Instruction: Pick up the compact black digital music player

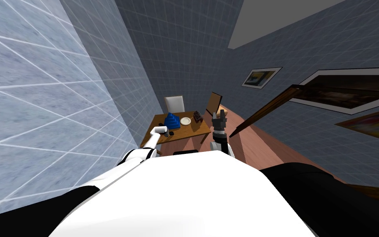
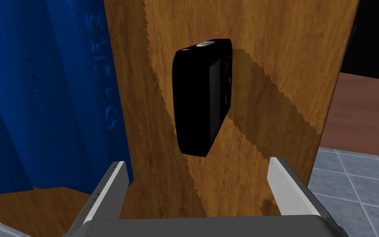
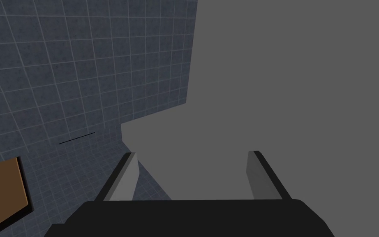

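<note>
Both blades of left gripper spread wide; black player lies ahead on table, lengthwise away from them.

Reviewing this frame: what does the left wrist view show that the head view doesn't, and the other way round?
Left wrist view: the black player seen close, lying on the wood just ahead of the open left gripper, untouched. Head view: the white chair behind the table, a plate, a dark patterned item and the raised right gripper. Both: the wooden table and the blue object beside the player.
</note>
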